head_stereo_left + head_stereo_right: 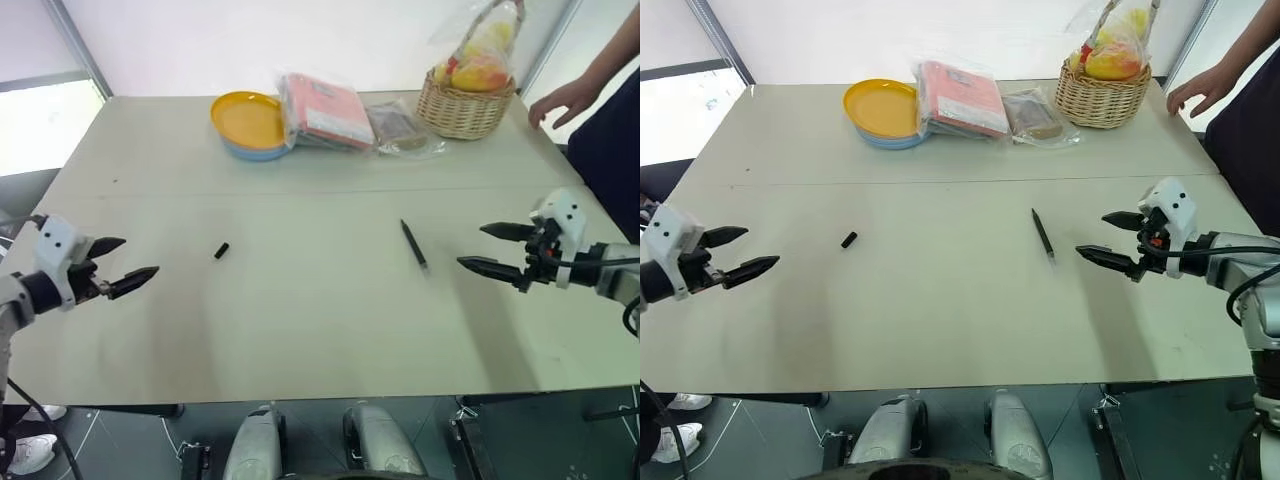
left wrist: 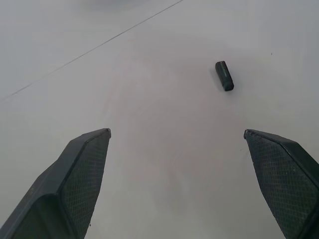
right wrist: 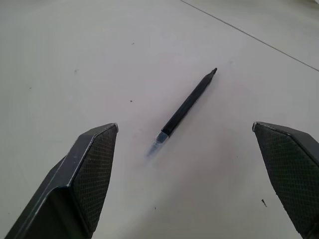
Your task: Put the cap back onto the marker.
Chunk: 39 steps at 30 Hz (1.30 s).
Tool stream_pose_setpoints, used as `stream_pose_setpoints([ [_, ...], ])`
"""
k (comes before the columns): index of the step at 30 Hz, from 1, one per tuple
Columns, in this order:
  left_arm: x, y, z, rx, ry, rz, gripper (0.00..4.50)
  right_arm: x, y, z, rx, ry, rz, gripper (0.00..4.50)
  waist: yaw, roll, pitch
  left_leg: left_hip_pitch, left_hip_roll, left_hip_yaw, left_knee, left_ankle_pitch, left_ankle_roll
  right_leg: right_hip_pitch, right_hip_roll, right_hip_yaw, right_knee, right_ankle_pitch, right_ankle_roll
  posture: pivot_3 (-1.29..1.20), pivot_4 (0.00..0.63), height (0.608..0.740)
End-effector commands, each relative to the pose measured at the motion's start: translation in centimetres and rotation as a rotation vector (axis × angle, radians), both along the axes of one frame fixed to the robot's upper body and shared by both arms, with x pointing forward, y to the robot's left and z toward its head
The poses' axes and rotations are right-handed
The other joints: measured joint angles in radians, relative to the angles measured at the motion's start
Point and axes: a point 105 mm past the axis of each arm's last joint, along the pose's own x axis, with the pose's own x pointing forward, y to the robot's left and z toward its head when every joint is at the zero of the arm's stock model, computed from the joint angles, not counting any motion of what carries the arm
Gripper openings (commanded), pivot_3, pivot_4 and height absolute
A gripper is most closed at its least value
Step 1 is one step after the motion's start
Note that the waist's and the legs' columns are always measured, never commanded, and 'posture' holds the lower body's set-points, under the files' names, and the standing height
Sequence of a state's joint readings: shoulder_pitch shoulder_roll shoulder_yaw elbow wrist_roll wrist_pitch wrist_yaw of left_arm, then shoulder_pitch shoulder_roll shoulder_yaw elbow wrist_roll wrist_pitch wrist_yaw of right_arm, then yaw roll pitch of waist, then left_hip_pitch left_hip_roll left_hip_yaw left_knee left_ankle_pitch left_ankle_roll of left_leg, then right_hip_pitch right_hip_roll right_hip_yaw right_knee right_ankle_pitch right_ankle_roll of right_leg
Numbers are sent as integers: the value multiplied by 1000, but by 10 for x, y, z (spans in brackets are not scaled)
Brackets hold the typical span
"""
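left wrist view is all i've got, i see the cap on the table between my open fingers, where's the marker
Observer: The marker lies flat on the table, apart from the cap, over toward the right gripper.
Operator: is the right gripper holding anything
Observer: No. The right gripper is open and empty, hovering beside the marker.
Operator: which way is the marker's tip pointing
Observer: In the right wrist view the bare tip points away from that gripper, and the marker's other end points toward it.
Operator: anything else near the work area
Observer: A person's hand rests at the table's far right edge, next to a wicker basket.
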State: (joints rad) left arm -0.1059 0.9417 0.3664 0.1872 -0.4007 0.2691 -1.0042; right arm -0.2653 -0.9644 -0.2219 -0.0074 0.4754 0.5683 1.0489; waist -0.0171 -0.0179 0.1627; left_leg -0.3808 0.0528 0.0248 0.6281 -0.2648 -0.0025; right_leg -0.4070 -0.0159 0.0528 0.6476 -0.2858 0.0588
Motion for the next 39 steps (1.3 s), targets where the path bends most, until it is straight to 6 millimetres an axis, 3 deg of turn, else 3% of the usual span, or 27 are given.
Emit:
stream_pose_setpoints([
  [1,2,2,18,33,-71,-7,4500,-1,-3,16,-3,-55,-6,4480,0,0,0,0,0,0,0,0,0,0,0,0,0,0,0,0,150,740],
  [32,5,-16,17,-16,-85,-41,4500,8,4,3,-23,-75,-33,4480,0,0,0,0,0,2,0,0,0,0,0,0,0,1,1,0,150,740],
  [39,24,-52,41,12,-117,-263,4500,10,5,5,-15,-79,-37,4480,6,0,0,0,-3,2,2,0,0,1,3,0,1,1,1,0,150,740],
])
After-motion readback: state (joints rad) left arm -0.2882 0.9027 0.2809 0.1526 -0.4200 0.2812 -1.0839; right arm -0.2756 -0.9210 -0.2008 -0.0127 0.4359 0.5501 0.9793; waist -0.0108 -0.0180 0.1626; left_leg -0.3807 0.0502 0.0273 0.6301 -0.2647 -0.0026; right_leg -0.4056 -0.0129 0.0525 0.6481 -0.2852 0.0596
